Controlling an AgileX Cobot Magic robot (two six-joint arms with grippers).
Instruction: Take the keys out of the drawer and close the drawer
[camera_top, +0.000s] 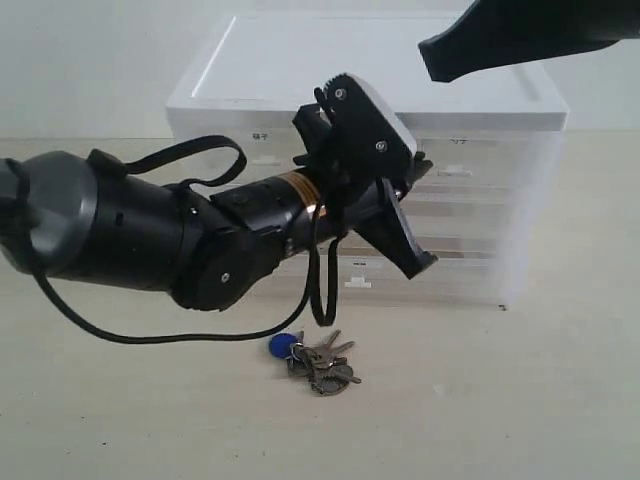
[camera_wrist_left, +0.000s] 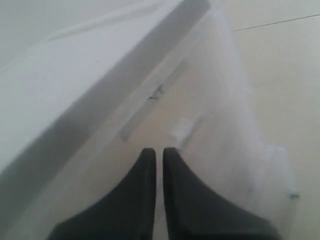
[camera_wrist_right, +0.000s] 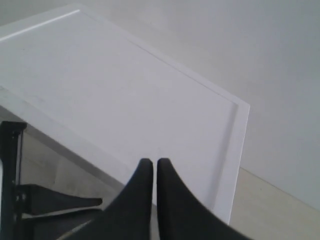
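Observation:
The keys (camera_top: 318, 362), silver on a ring with a round blue tag, lie on the table in front of the cabinet. The drawer (camera_top: 478, 165) is the translucent half-width one at the cabinet's top right, and its front looks flush with the rest. In the left wrist view its white tab handle (camera_wrist_left: 187, 129) sits just beyond the fingertips. My left gripper (camera_top: 420, 262) (camera_wrist_left: 159, 150) is shut and empty, pointed at the drawer fronts. My right gripper (camera_wrist_right: 151, 161) is shut and empty, hovering above the cabinet's white top; in the exterior view only its dark arm (camera_top: 520, 35) shows.
The white cabinet (camera_top: 300, 70) holds another half-width drawer with a dark-lettered label (camera_top: 258, 135) and full-width drawers (camera_top: 460, 275) below. My left arm's bulky body (camera_top: 150, 235) and its cable (camera_top: 150, 338) stretch over the table's left side.

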